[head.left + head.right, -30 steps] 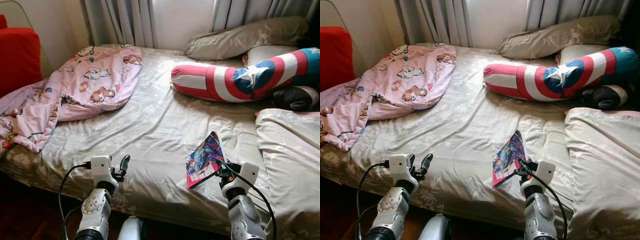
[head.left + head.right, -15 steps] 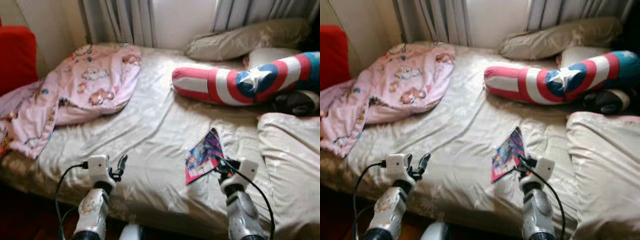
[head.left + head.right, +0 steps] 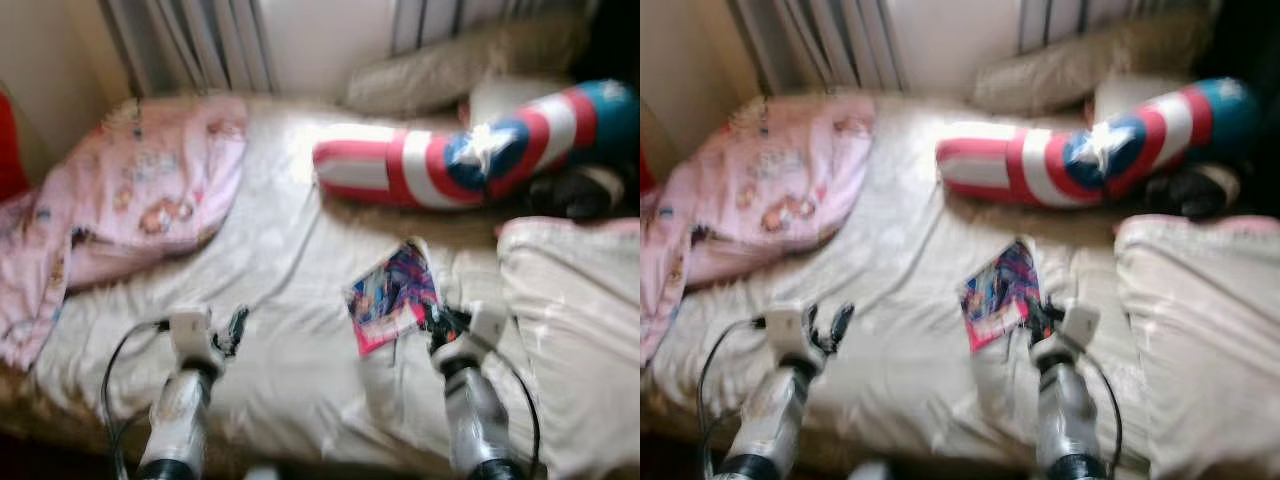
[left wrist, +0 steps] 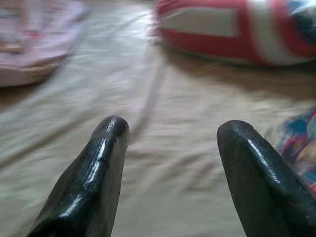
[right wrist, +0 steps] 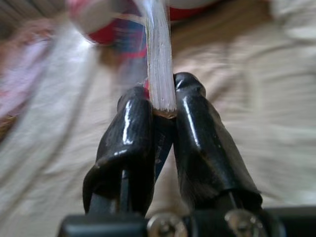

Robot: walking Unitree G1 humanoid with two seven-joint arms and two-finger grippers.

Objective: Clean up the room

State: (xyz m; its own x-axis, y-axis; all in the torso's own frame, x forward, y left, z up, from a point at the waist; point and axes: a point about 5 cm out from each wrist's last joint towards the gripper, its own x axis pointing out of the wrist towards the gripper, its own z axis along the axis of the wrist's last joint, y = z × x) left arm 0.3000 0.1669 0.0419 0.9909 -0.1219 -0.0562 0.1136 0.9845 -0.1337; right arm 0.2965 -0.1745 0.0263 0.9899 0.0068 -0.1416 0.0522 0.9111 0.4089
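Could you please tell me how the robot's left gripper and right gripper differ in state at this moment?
The left gripper has its jaws spread apart with nothing between them, while the right gripper has its jaws shut on the edge of a colourful comic book. The left gripper hovers over bare bedsheet; the right gripper sits at the book's near corner. Both are held low over the bed, pointing toward the striped star-patterned bolster pillow.

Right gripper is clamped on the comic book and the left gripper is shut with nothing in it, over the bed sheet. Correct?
One thing is wrong: the left gripper is open, not shut. The left wrist view shows its two black fingers spread wide apart above the bed sheet, with nothing between them. The rest stands: the right gripper is clamped on the comic book.
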